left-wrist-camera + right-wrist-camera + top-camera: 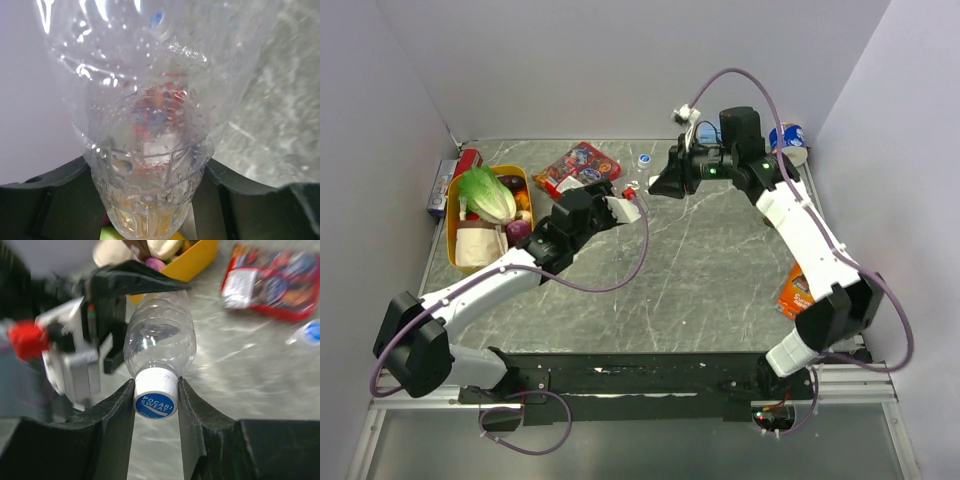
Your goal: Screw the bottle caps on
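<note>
Between right claw (155, 387) fingers: cap (156, 401), clamped, seated on bottle (161, 335) neck; left claw (150, 197) grips bottle body.

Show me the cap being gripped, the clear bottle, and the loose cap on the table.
gripped cap (156, 402), right wrist view, printed top.
clear bottle (160, 335), right wrist view, ribbed body.
loose cap (644, 160), top view, its top.

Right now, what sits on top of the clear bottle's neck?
A blue-topped cap, pinched by the right claw. The cap covers the bottle's thread, so how far it is screwed on cannot be seen.
</note>
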You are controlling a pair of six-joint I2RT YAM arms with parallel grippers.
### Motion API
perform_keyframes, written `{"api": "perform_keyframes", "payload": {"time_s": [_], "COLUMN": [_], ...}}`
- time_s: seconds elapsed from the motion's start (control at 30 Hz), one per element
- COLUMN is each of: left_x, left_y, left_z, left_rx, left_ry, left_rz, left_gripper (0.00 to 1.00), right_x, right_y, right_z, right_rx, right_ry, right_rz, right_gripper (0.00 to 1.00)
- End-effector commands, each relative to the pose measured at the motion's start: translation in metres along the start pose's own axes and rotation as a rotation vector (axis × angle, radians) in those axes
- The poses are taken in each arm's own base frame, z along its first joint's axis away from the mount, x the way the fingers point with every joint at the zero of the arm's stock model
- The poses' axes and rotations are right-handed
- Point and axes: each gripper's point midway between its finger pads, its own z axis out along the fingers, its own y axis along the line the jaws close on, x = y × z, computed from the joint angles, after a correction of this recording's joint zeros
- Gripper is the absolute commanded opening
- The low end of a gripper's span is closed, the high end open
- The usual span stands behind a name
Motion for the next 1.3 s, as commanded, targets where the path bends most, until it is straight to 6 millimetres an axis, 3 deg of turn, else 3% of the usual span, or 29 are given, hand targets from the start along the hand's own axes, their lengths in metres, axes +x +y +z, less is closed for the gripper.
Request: {"api": "perform_keyframes", "payload": {"time_s": [0.0, 0.07, 0.13, 0.17, 0.2, 0.23, 0.27, 0.3, 0.33, 0.37, 0.4, 0.47, 0.5, 0.57, 0.6, 0.63, 1.03, 1.27], "left_x": [-0.021, -0.009, -0.01, 0.003, -0.003, -0.002, -0.001, 0.004, 0.002, 0.0, 0.002, 0.0, 0.0, 0.0, -0.001, -0.001, -0.018, -0.022], "left_y": [0.061, 0.041, 0.019, -0.004, -0.023, -0.033, -0.043, -0.055, -0.064, -0.067, -0.07, -0.072, -0.07, -0.07, -0.067, -0.068, -0.062, -0.059], "left_z": [-0.007, -0.003, -0.001, -0.007, -0.008, -0.012, -0.017, -0.023, -0.026, -0.028, -0.031, -0.032, -0.031, -0.029, -0.029, -0.028, -0.028, -0.028], "left_rx": [-0.308, -0.205, -0.084, 0.03, 0.139, 0.189, 0.242, 0.307, 0.354, 0.38, 0.405, 0.43, 0.439, 0.444, 0.445, 0.453, 0.456, 0.447], "left_ry": [-0.01, 0.042, 0.033, 0.079, 0.038, 0.038, 0.04, 0.066, 0.053, 0.044, 0.05, 0.031, 0.025, 0.014, 0.006, 0.004, -0.089, -0.108], "left_rz": [-0.016, -0.019, -0.033, -0.014, -0.006, -0.014, -0.029, -0.044, -0.059, -0.074, -0.085, -0.094, -0.078, -0.073, -0.065, -0.063, -0.042, -0.041], "left_gripper": [0.01, 0.01, 0.01, 0.01, 0.01, 0.01, 0.01, 0.01, 0.01, 0.01, 0.01, 0.01, 0.01, 0.01, 0.01, 0.01, 0.01, 0.01], "right_x": [-0.005, -0.015, -0.034, -0.044, -0.051, -0.049, -0.054, -0.037, -0.031, -0.032, -0.009, 0.004, 0.022, 0.02, 0.033, 0.032, 0.039, 0.038], "right_y": [0.013, 0.0, -0.02, -0.02, -0.015, -0.018, -0.002, 0.006, 0.009, 0.027, 0.031, 0.045, 0.044, 0.057, 0.054, 0.054, 0.041, 0.037], "right_z": [0.004, -0.003, -0.024, -0.035, -0.047, -0.053, -0.067, -0.069, -0.074, -0.085, -0.082, -0.082, -0.076, -0.072, -0.065, -0.063, -0.034, -0.028], "right_rx": [-0.123, -0.11, -0.064, -0.046, -0.033, -0.011, -0.013, -0.035, -0.037, -0.038, -0.055, -0.05, -0.063, -0.046, -0.043, -0.037, -0.059, -0.059], "right_ry": [0.012, -0.035, -0.109, -0.136, -0.138, -0.127, -0.138, -0.106, -0.101, -0.115, -0.072, -0.024, 0.012, -0.012, 0.013, 0.009, 0.084, 0.082], "right_rz": [0.545, 0.494, 0.341, 0.235, 0.146, -0.09, -0.217, -0.265, -0.435, -0.53, -0.543, -0.742, -0.805, -0.918, -0.931, -0.995, -1.036, -1.006], "right_gripper": [0.0, 0.27, 0.52, 0.56, 0.57, 0.6, 0.61, 0.62, 0.63, 0.64, 0.64, 0.65, 0.65, 0.66, 0.66, 0.66, 0.64, 0.6]}}
